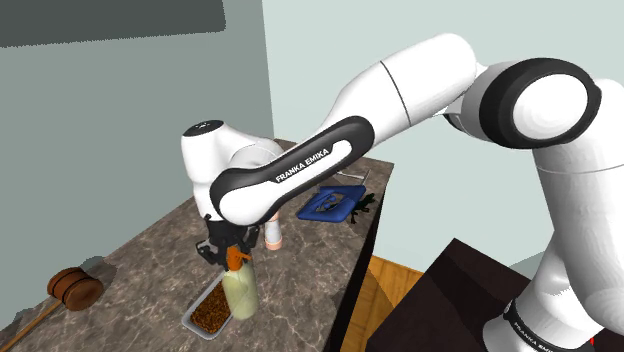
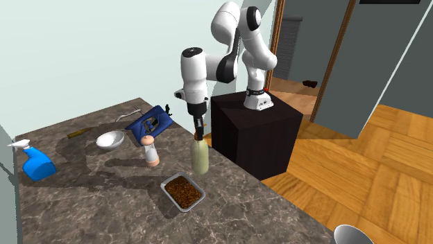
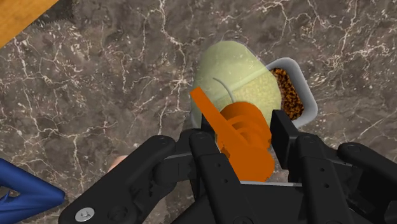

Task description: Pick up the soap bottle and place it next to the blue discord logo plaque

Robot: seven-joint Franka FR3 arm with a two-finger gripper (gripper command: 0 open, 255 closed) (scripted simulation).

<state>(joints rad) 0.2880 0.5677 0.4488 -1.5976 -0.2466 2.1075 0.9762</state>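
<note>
From my station I count one soap bottle [image 1: 243,290], pale green with an orange pump top, at the counter's [image 1: 150,245] near edge, roughly upright under the gripper [image 1: 232,252]. In the wrist view the two black fingers [image 3: 283,137] clasp the orange pump head from either side, so the gripper [image 3: 245,137] is closed on the soap bottle [image 3: 238,76]. I cannot tell whether its base rests on the marbled counter or hangs just above it. Just beside the bottle there is one grey tray [image 1: 212,312] of brown bits, and in the wrist view the bottle overlaps the tray's [image 3: 304,95] rim. I see one blue plaque [image 1: 325,205] lying farther along the counter toward the wall, apart from the bottle. One small pink-and-white shaker [image 1: 273,232] stands between them. In the second exterior view the gripper [image 2: 199,128] holds the bottle [image 2: 200,158] near the one black stand [image 2: 257,135], with the tray [image 2: 183,192] in front of it. The shaker [image 2: 149,151] and plaque [image 2: 151,123] sit toward that view's left. That view also shows one blue spray bottle [image 2: 35,165] at the counter's far left and one pale bowl [image 2: 109,141] just beside the plaque. A second bowl [image 2: 354,236] shows at the lower right edge. One brown mallet [image 1: 75,285] lies at the shoulder view's lower left.
</note>
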